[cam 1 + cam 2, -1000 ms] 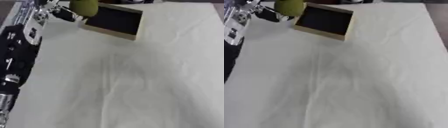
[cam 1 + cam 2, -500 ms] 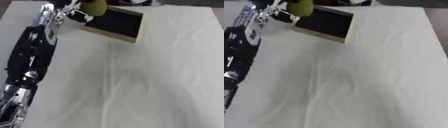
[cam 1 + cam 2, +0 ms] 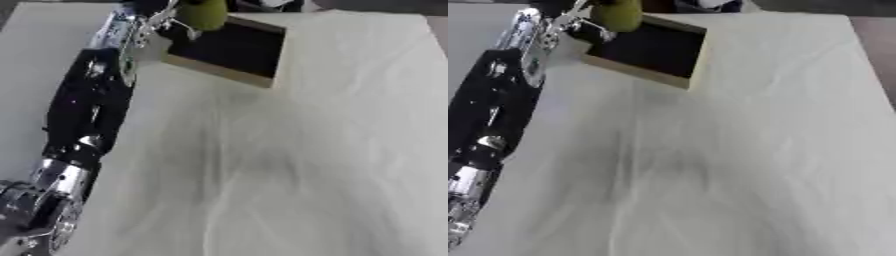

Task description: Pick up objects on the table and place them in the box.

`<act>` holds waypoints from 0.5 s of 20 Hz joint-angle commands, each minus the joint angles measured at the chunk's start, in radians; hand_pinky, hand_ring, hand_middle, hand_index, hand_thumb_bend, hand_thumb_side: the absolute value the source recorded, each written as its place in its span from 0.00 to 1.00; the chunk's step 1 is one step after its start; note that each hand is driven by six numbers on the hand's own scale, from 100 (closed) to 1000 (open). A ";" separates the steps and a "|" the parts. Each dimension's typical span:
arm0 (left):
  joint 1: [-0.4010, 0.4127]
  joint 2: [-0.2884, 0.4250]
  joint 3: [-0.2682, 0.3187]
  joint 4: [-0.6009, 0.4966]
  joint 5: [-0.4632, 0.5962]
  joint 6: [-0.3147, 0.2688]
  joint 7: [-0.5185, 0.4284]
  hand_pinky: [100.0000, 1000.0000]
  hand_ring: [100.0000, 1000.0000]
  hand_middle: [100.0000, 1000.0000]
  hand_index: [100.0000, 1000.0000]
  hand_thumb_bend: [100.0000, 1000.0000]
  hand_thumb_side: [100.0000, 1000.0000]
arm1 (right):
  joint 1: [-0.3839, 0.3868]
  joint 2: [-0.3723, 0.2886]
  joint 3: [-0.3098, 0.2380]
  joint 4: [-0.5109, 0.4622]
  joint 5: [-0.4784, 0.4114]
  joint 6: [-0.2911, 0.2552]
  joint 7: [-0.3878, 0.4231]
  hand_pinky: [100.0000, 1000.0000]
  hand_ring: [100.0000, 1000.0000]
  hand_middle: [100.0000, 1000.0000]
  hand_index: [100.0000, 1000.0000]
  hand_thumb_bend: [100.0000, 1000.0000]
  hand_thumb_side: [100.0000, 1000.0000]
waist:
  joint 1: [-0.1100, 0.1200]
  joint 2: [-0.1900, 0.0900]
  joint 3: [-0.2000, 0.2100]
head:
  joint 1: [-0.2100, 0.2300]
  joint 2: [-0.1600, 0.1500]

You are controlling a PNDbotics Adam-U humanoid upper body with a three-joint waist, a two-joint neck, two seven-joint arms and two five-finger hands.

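One shallow wooden box with a dark interior and pale wood rim (image 3: 267,60) sits at the far end of the table, turned at an angle to the table edges. One yellow-green rounded object (image 3: 204,12), fruit-like, blurred so its exact kind cannot be told, is up at the box's far left corner, over the rim and dark interior, held by the robot's left hand (image 3: 156,22). The hand's fingers are curled round the object; silver finger parts show just beside and under it. One arm is in view: the black left arm with silver joints (image 3: 83,115) runs from the lower left corner up along the left side of the table to the box. The right hand shows in neither view.

Whether the object touches the box floor cannot be told; it appears above the rim.

The surface is one table covered with a white, slightly creased cloth (image 3: 754,150), filling most of both views; soft folds run down the middle. No other loose item is seen on the cloth. Past the far edge of the table there is a dark strip with some blurred dark and white shapes (image 3: 706,5) that cannot be made out. A brownish floor strip (image 3: 881,45) shows at the right edge in the right eye view.
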State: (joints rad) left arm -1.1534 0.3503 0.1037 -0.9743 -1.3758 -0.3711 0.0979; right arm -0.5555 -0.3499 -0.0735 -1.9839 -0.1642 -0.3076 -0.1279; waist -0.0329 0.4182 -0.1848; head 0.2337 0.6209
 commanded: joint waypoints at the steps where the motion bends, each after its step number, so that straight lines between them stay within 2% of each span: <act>1: -0.039 0.008 0.016 -0.001 -0.031 -0.007 0.012 0.13 0.27 0.27 0.34 0.48 0.00 | -0.020 -0.001 0.000 -0.016 -0.012 0.003 0.011 0.82 0.78 0.60 0.74 0.00 0.45 | 0.000 -0.019 -0.011 | 0.020 -0.022; 4: -0.045 0.003 0.022 0.012 -0.049 -0.014 0.012 0.15 0.28 0.28 0.34 0.42 0.00 | -0.030 0.010 0.004 -0.016 -0.018 0.005 0.017 0.82 0.78 0.60 0.74 0.00 0.45 | 0.001 -0.014 -0.028 | 0.032 -0.027; 10: -0.042 -0.001 0.034 0.024 -0.070 -0.020 0.039 0.23 0.31 0.32 0.39 0.45 0.00 | -0.030 0.020 0.009 -0.016 -0.023 0.011 0.028 0.82 0.78 0.60 0.74 0.00 0.47 | 0.003 -0.009 -0.038 | 0.032 -0.027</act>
State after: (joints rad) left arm -1.1715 0.3404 0.1277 -0.9384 -1.4396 -0.3905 0.1267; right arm -0.5730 -0.3172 -0.0611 -1.9839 -0.1800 -0.2965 -0.1052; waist -0.0291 0.4311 -0.2212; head 0.2635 0.6044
